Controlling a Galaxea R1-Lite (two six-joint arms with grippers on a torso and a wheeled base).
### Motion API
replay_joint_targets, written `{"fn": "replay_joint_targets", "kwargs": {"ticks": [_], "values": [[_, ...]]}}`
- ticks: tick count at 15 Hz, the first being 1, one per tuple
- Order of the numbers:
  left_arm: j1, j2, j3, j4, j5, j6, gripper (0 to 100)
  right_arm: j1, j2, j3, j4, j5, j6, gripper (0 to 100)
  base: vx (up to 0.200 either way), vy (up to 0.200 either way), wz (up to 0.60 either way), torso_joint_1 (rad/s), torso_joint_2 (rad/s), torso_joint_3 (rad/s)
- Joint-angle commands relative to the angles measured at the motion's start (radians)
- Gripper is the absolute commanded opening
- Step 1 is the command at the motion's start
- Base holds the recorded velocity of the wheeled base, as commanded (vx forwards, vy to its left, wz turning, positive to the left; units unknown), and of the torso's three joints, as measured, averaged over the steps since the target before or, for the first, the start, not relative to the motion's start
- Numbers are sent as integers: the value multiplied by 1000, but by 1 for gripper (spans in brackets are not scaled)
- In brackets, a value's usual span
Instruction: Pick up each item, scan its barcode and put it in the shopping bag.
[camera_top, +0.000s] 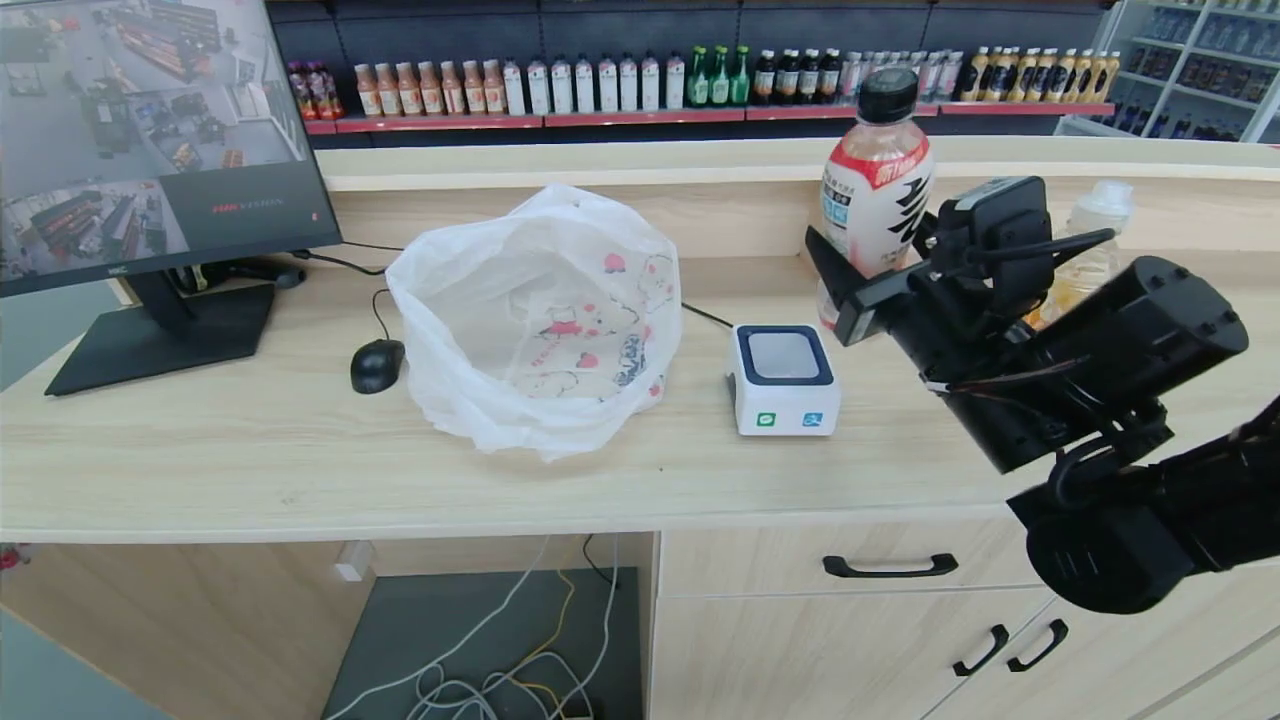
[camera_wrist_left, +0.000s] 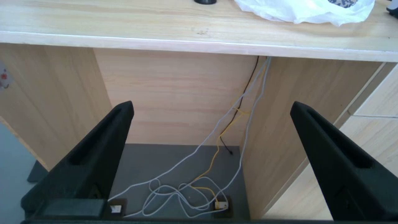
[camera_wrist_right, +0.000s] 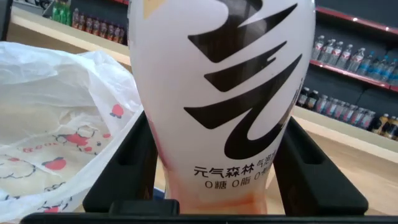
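In the head view the shopping bag (camera_top: 450, 300) sits open on the worktop (camera_top: 250, 450), apparently empty, so scanning and bagging look undone. The right gripper (camera_top: 840, 282) clasps an upright bottle (camera_top: 877, 190) beside the scanner (camera_top: 783, 375); another bottle (camera_top: 1095, 240) waits behind.

In the left wrist view, the left gripper (camera_wrist_left: 212, 124) hangs spread wide and empty below the worktop edge.

In the right wrist view, the gripper's fingers (camera_wrist_right: 127, 162) press the bottle's sides.

Light wood counter (camera_top: 250, 450); monitor (camera_top: 150, 130) at its left, mouse (camera_top: 377, 365) beside; drawers (camera_top: 890, 570) below; cables (camera_wrist_left: 216, 138) on grey floor (camera_top: 400, 620); stocked drink shelves (camera_top: 640, 115) against dark wall (camera_top: 640, 30).
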Motion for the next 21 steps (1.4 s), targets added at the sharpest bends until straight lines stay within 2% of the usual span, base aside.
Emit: {"fn": "replay_joint_targets", "kwargs": {"ticks": [1,3,6,8,10,15,21], "values": [[1,0,0,0,0,0,100,-9,62,-107,-1,42,-7,0,0,0,0,0,0,0],[1,0,0,0,0,0,100,-26,104,-162,-1,110,-27,0,0,0,0,0,0,0],[0,0,0,0,0,0,100,-57,144,-181,-1,295,-126,0,0,0,0,0,0,0],[1,0,0,0,0,0,100,-77,158,-185,-1,377,-166,0,0,0,0,0,0,0],[0,0,0,0,0,0,100,-125,181,-227,-1,532,-241,0,0,0,0,0,0,0],[0,0,0,0,0,0,100,-143,205,-228,-1,565,-343,0,0,0,0,0,0,0],[0,0,0,0,0,0,100,-166,243,-267,-1,711,-359,0,0,0,0,0,0,0]]}}
